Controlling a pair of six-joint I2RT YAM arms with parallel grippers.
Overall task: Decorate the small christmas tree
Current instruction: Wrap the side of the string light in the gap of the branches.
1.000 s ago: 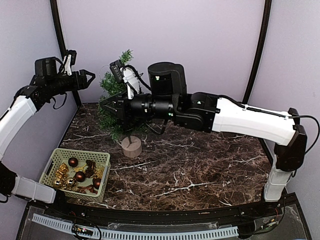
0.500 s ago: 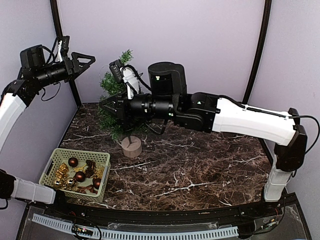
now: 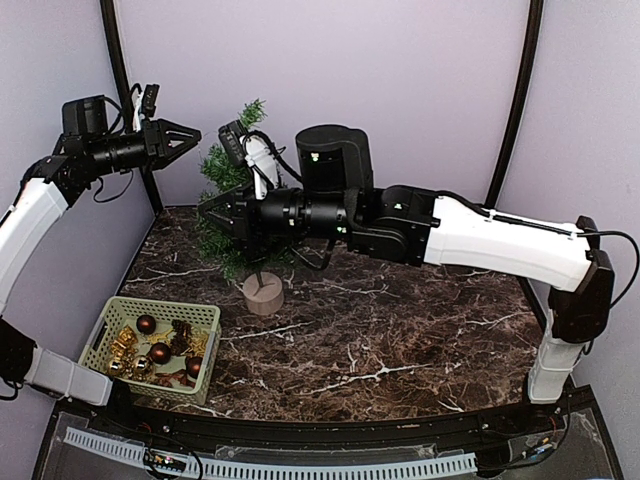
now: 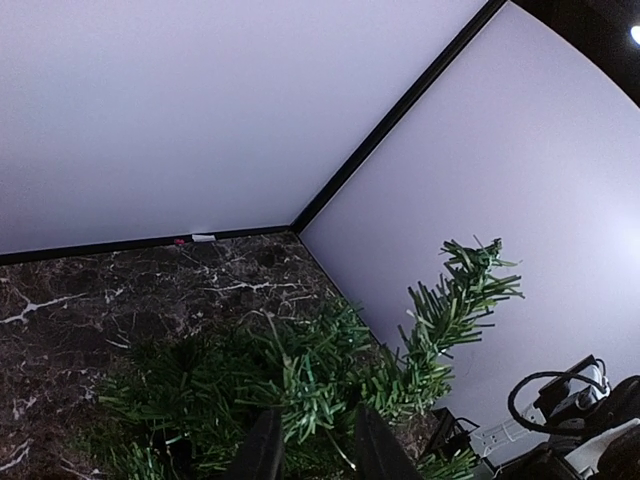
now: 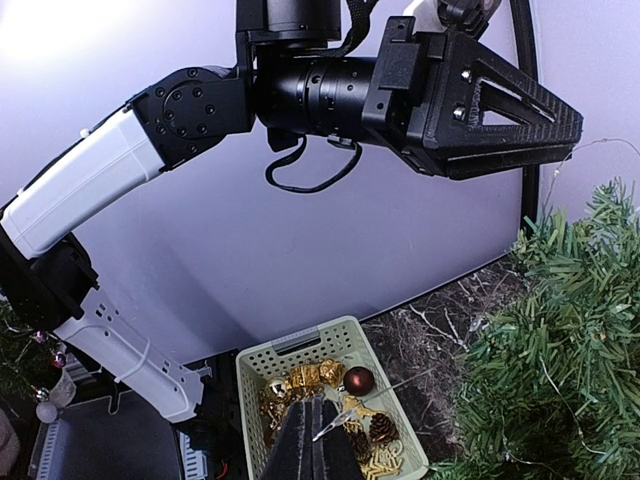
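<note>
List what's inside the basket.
Inside the basket: three dark red balls, gold ornaments and brown pine cones. They are piled up, so anything underneath and the basket's floor are hidden.

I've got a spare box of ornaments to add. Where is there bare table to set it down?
The marble table is bare from the wooden base and the basket rightward to the table's right edge. Crowded: the far-left corner, where the small christmas tree stands with the right arm reaching into it.

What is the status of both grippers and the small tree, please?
Left gripper high beside treetop, jaws unclear. Right gripper shut, close by the branches. Small christmas tree upright. Right arm covers its middle.
</note>
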